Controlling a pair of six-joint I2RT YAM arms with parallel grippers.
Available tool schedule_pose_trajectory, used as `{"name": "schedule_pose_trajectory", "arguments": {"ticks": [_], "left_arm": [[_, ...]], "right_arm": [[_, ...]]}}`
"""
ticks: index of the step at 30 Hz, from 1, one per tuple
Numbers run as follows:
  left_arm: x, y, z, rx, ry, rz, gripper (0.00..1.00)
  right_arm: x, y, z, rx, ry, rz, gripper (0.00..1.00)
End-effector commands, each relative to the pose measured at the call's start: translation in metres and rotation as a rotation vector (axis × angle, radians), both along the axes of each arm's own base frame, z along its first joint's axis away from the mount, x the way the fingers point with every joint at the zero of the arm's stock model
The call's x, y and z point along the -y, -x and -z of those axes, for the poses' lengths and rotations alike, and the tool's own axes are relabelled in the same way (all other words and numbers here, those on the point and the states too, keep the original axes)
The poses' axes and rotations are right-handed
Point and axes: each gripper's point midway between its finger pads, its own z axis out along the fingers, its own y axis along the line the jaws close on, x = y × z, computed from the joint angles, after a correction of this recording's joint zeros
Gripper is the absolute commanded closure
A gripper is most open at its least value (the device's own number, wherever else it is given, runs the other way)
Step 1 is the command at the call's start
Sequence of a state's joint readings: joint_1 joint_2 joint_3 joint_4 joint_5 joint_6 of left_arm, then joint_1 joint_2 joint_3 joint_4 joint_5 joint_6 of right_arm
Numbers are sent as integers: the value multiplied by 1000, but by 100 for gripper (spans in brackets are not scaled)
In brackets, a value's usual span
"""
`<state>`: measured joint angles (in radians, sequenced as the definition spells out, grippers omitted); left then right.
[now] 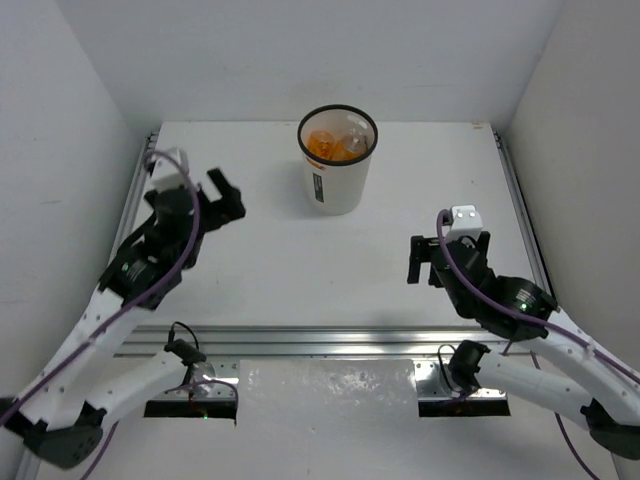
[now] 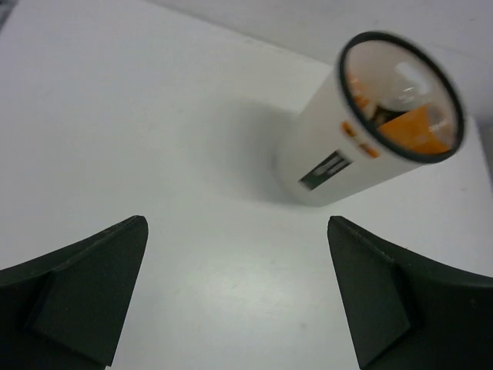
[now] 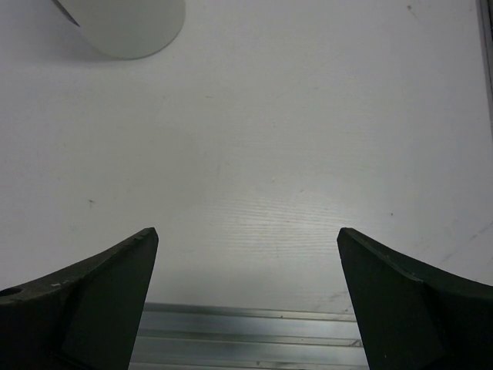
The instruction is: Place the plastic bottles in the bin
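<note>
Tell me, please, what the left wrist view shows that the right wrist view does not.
Only the left wrist: the bin's open mouth, orange plastic bottles inside, and its side label. Only the right wrist: the aluminium rail edging the table. Shared: the white table, part of the bin, and an open, empty gripper (left gripper, right gripper).

Bright, even light throughout; the bin [image 2: 331, 166] casts a soft shadow on the bench [image 2: 139, 116] (its rim looks blurred from the left wrist).

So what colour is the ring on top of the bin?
Black; the bin's rim shows best in the top external view.
</note>
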<state>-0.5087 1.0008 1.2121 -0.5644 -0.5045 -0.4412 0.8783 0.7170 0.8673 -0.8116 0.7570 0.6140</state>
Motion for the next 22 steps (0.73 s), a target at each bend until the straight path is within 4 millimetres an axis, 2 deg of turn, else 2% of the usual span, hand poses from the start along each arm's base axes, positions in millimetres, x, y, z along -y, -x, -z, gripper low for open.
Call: {"name": "schedule_pose_trajectory", "arguments": {"ticks": [1,3,4,6,7,9,11,13,18,22], "left_arm": [[-45,36,52,-80,-79,-136,0],[-55,51,66,-99,-109,-137,0],[-63,60,59,-58,-96,-152,0],[-71,67,68,-44,-108,-166,0],[-74,73,64,-8,-90,-164,0],[-76,78,68,16,-73,-162,0],[-75,81,60,46,-52,-144,0],[-75,81,61,52,-49,-143,0],[-73,81,65,40,-47,-137,0],[-74,81,67,30,-41,-150,0]], "right_arm": [[18,7,-25,35,20,12,1],[20,12,-30,57,12,-28,1],[19,13,-25,56,24,-58,1],[22,18,-23,76,6,-71,1],[20,19,-14,65,10,-94,1],[22,22,-2,59,26,-115,1],[22,24,7,46,27,-112,1],[23,24,16,31,31,-103,1],[26,23,24,24,46,-82,1],[26,24,23,26,37,-77,1]]}}
